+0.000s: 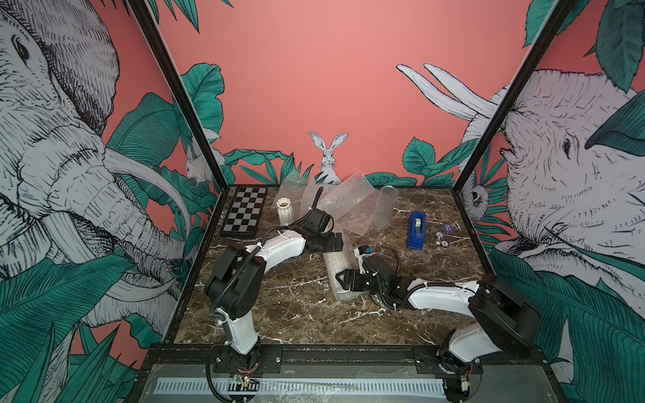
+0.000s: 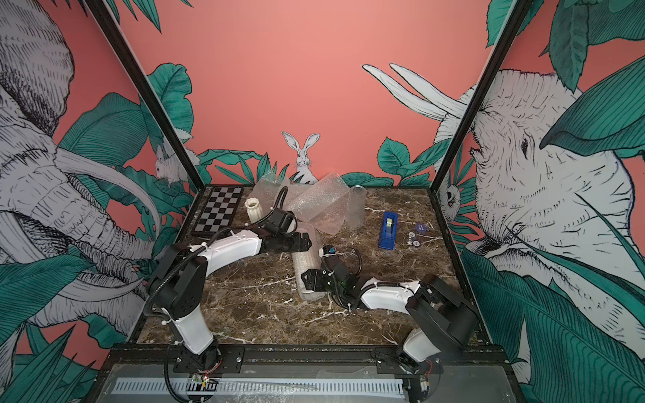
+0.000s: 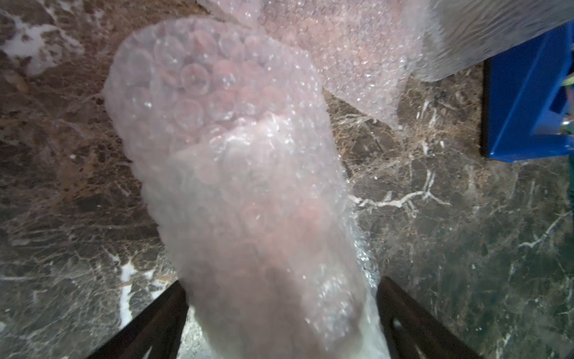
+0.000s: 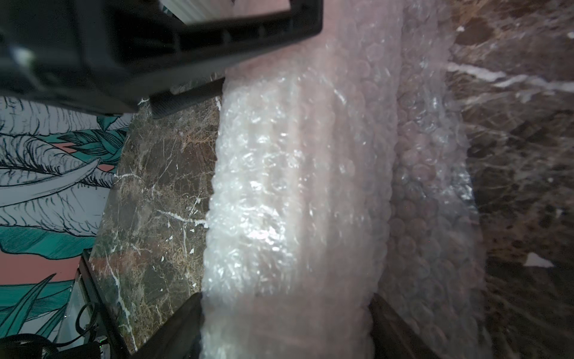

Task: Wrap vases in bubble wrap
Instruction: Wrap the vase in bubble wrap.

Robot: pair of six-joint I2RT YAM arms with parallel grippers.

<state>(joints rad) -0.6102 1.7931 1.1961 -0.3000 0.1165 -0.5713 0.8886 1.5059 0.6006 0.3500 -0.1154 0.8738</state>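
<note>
My left arm reaches right, left fingers spread astride the far end of the long clear bubble-wrap roll lying mid brown marble tabletop. The right fingers pinch its near half. I can't see inside.

No readable text or labels, print on the purple disc too small to read

arms: white shells, black joints | cables: black corrugated (zip-tied)
</note>
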